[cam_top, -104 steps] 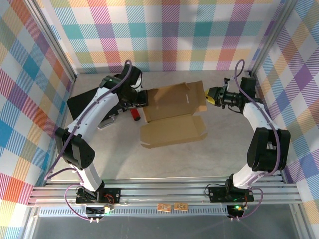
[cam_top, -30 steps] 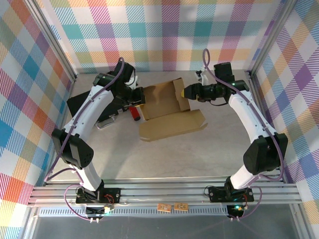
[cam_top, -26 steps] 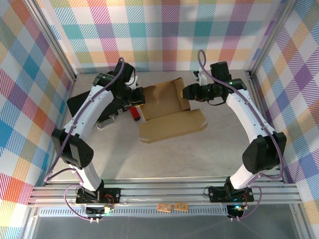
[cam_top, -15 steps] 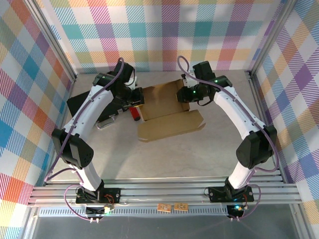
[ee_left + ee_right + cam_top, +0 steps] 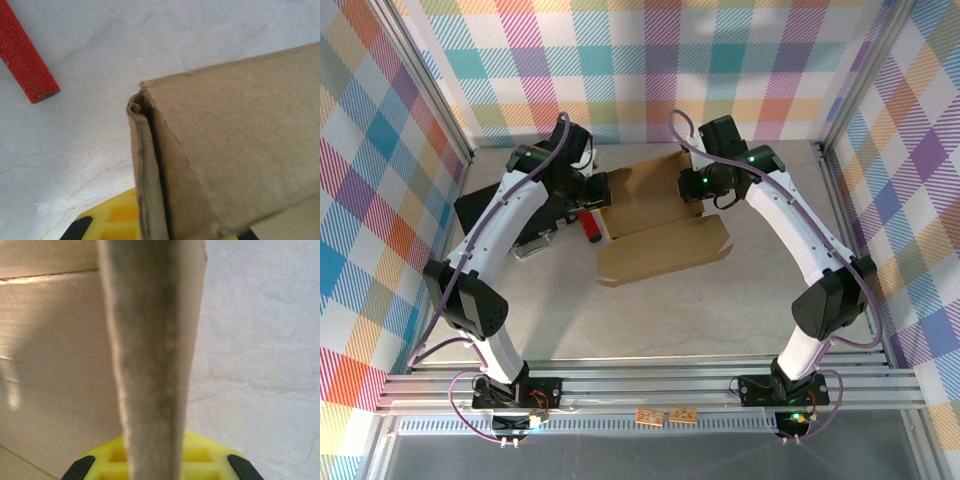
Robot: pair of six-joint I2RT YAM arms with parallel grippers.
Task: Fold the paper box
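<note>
Gripping the paper box [image 5: 660, 240] at mid-table toward the far side, I have my left gripper [image 5: 598, 196] clamped tight on its folded left edge and my right gripper [image 5: 688, 188] pinched closed on the raised right flap.

- Tabletop [image 5: 720, 300]: pale grey-white with faint marble-like veins, bare across its near half.
- Red bar [image 5: 590, 229]: narrow, lying flat on the tabletop left of centre. The left wrist view shows it [image 5: 25, 55] with a rough, speckled surface and a squared-off end.
- Black case [image 5: 472, 210]: flat, at the tabletop's left edge, partly hidden, near the red bar.
- Walls [image 5: 650, 70]: pastel plaid on the back, left and right sides.
- Aluminium posts [image 5: 430, 85]: silver, slanting up from the back corners.
- Rails [image 5: 650, 385]: silver, running along the near edge.
- Two small orange-brown tags [image 5: 665, 415]: side by side below the rails; their pattern is too small to read.
</note>
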